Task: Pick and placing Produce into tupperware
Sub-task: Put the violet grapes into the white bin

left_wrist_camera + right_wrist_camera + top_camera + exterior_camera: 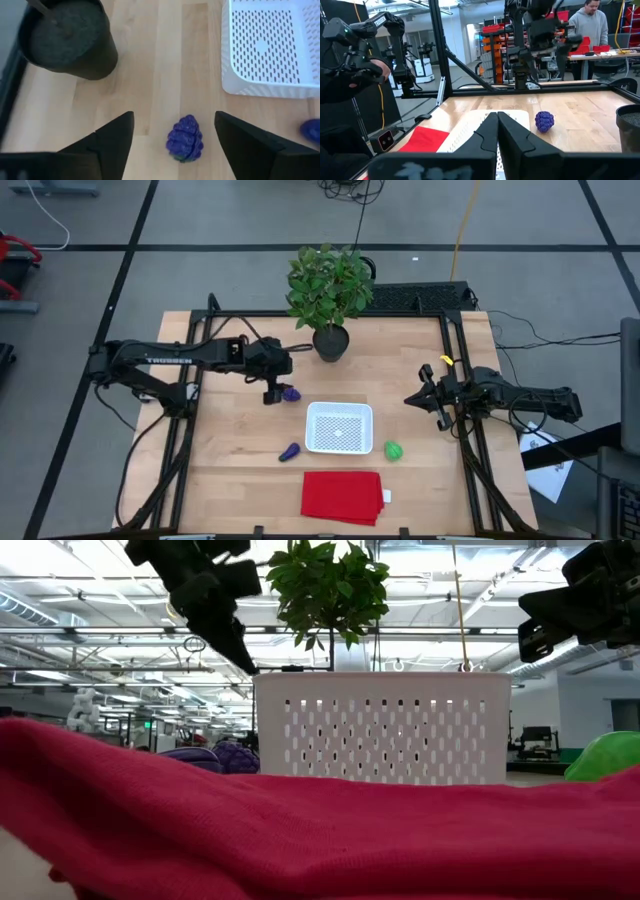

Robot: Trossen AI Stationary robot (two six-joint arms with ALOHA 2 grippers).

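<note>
Left gripper (172,137) is hung over the purple berry cluster (185,139) on the worktop, fingers spread wide, nothing held. Cluster is judged light, stiff, knobbly; best pinched across its middle. White basket (339,427) is empty alongside. Right gripper (497,131) is closed, idle.

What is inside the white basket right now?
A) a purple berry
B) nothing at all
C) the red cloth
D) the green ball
B: the white basket shows only its bare mesh bottom; the green ball, both purple pieces and the red cloth all lie on the table outside it.
</note>
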